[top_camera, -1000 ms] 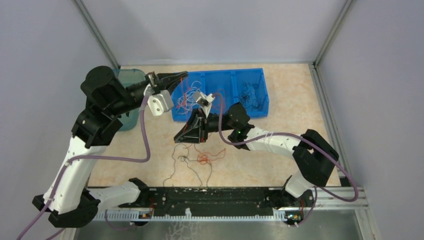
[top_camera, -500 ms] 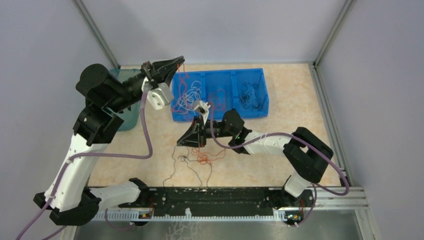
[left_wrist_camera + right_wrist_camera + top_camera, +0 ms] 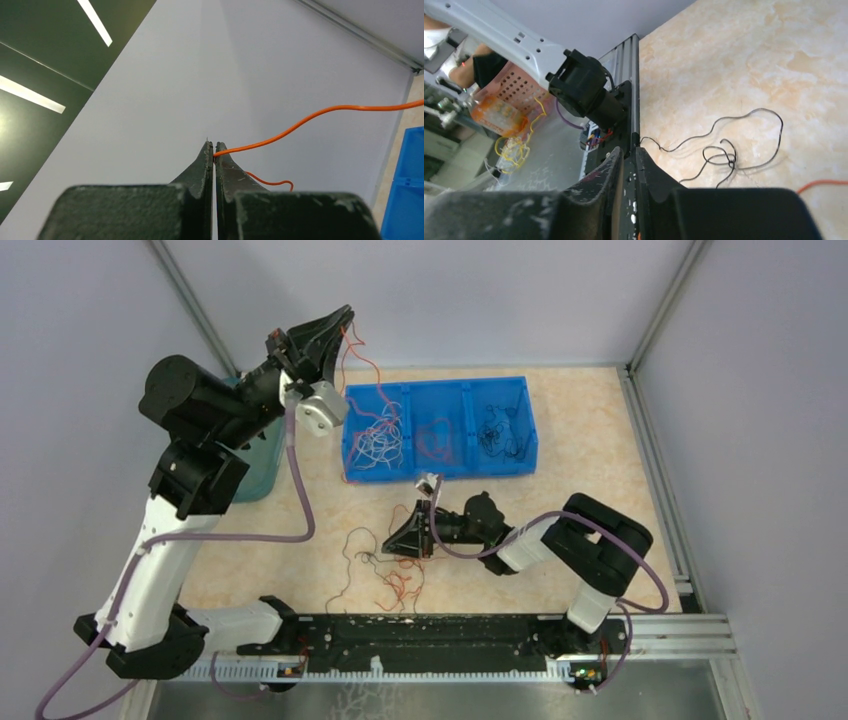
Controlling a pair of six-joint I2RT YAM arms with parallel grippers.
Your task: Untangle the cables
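Observation:
My left gripper (image 3: 347,312) (image 3: 214,146) is raised high at the back left, shut on a thin orange cable (image 3: 310,117). That cable (image 3: 365,370) trails down into the blue bin (image 3: 532,455), where white (image 3: 378,440), orange (image 3: 432,445) and black (image 3: 497,430) cables lie in separate compartments. My right gripper (image 3: 388,543) (image 3: 629,149) lies low over the table, pointing left. Its jaws are almost closed, with a bit of orange showing deep between them. Beside it on the table lie a looped black cable (image 3: 360,558) (image 3: 724,155) and an orange clump (image 3: 400,580).
A teal container (image 3: 258,475) stands at the left behind the left arm. The black rail (image 3: 450,630) with both arm bases runs along the near edge. Grey walls enclose the table on three sides.
The left gripper has risen up and back, drawing the orange cable out of the bin. The right gripper has come down and toward the near edge, to just above the table tangle.

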